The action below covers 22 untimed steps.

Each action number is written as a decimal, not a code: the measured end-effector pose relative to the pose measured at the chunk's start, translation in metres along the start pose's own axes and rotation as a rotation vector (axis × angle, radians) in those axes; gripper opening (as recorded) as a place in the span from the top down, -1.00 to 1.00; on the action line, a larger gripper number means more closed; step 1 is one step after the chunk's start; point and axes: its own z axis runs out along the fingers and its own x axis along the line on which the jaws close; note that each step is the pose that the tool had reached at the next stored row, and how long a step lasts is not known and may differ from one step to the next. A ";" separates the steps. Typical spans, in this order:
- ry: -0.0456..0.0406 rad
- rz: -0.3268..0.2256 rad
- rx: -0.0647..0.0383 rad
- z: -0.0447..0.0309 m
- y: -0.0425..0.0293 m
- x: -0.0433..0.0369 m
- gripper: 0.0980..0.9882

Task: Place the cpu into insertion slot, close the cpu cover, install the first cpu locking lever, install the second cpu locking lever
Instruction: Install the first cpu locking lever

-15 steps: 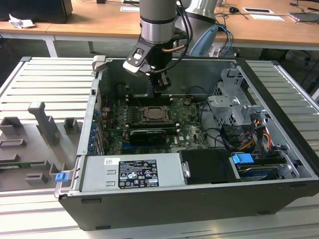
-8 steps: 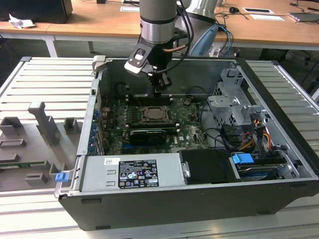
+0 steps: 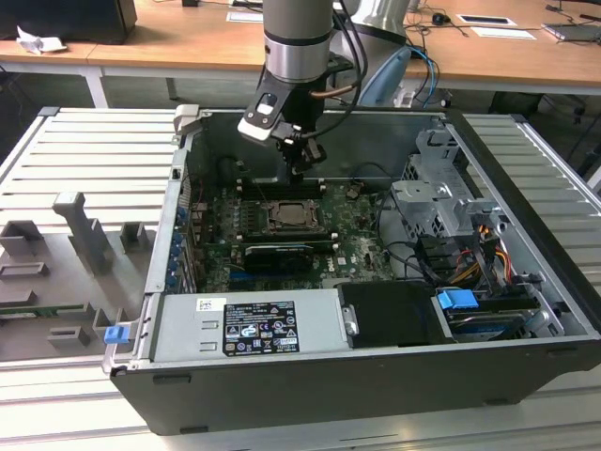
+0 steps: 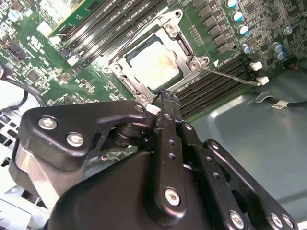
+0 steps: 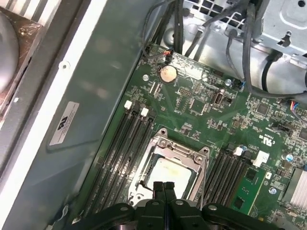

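Cpu (image 5: 170, 175), a pale matte metal square, is seated in the slot (image 3: 296, 216). The thin silver cover (image 5: 180, 151) frame is laid flat over it. A wire lever (image 4: 232, 75) projects from the slot's corner. The gripper (image 5: 163, 188) is pointed down over the slot's edge, black fingers pressed together, nothing gripped.

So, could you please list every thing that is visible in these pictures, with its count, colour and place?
computer case: one, black, open, on the slatted table
slatted table: one, pale grey, under the case
circuit board: one, green, inside the case
cpu: one, silver-beige, within the cover's cut-out
cpu cover: one, silver, framing the cpu
locking levers: two seen, thin silver rods, one reaching out over memory slots, the other along the cover's side
memory slots: several, black, on both sides of the cover
coin battery: one, silver, on the board
power supply: one, silver-grey, along the case's near wall
arm: one, grey, above the case
pincer: one, black, shut, at the cover's edge
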 end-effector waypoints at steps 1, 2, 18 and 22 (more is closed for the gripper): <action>0.0007 -0.012 0.000 0.0000 0.0000 0.0000 0.98; 0.0015 -0.027 0.000 0.0000 0.0000 0.0000 0.98; 0.0089 -0.151 0.002 0.0000 0.0000 0.0000 0.98; 0.0106 -0.180 0.002 0.0000 0.0000 0.0000 0.98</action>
